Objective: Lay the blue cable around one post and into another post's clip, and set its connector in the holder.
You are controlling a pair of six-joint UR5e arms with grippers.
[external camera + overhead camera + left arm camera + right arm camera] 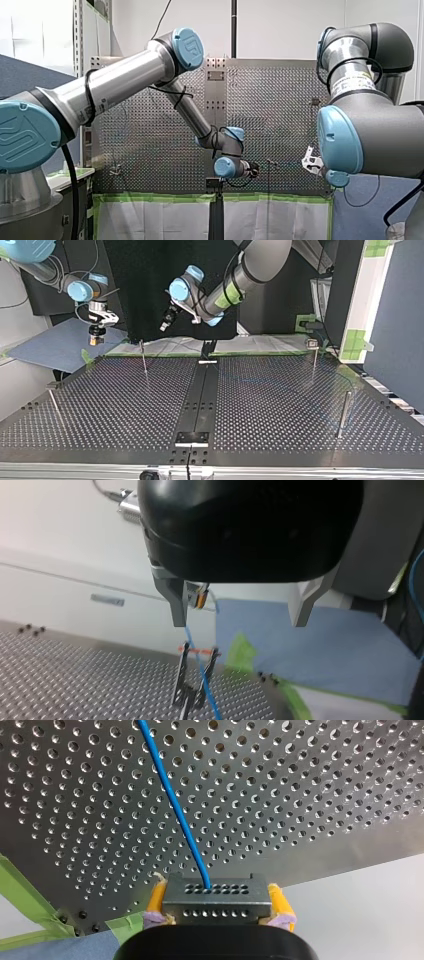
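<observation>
Right-arm tool (93, 341), at the top view's left, hangs just past the bench (280, 405) edge by a blue mat (55, 347), its yellow pads (156, 897) clamped on the connector (217, 897). From the connector the blue cable (175, 805) runs out across the bench. Next along stands a thin post (144, 360). In the left wrist view its forked clip (195, 682) appears to have the cable between its prongs, though I can't swear it is seated. Further right the left-arm tool (238, 622) hovers above and behind that clip, fingers wide apart and holding nothing. I can't pick out the holder. To my eye the routing is the step in hand. The right-arm tool should hold light tension so the cable doesn't pop from the clip, move slowly and carry the connector level. If the cable rides high, the left-arm tool could press it down into the fork.
</observation>
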